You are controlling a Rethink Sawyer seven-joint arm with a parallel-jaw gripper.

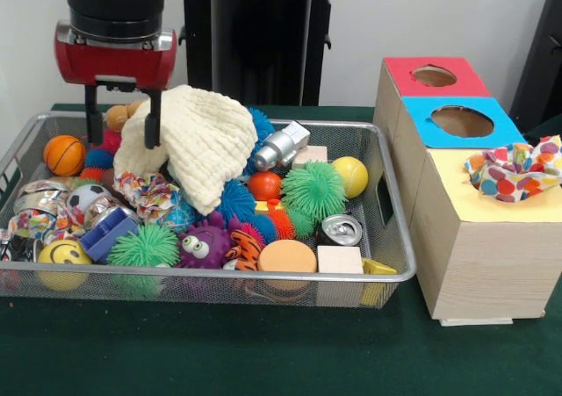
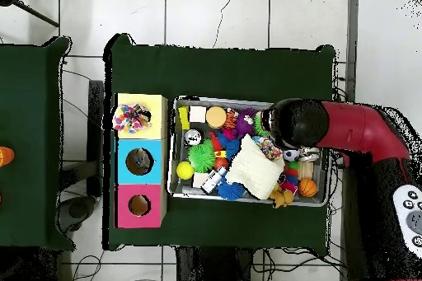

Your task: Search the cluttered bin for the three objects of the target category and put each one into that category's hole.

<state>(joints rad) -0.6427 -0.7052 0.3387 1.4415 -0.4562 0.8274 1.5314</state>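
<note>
My gripper hangs over the far left part of the wire bin, open. Its two black fingers hang nearer the front of the bin than a cream knitted cloth that lies heaped over the toys. From above, the arm's head hides the fingers, and the cream cloth shows beside it. A patterned cloth lies just in front of the cream one. A polka-dot cloth sits in the hole of the box's yellow section.
The box also has a blue hole and a red hole, right of the bin. The bin holds an orange basketball, a green spiky ball, a yellow ball, a can and wooden blocks.
</note>
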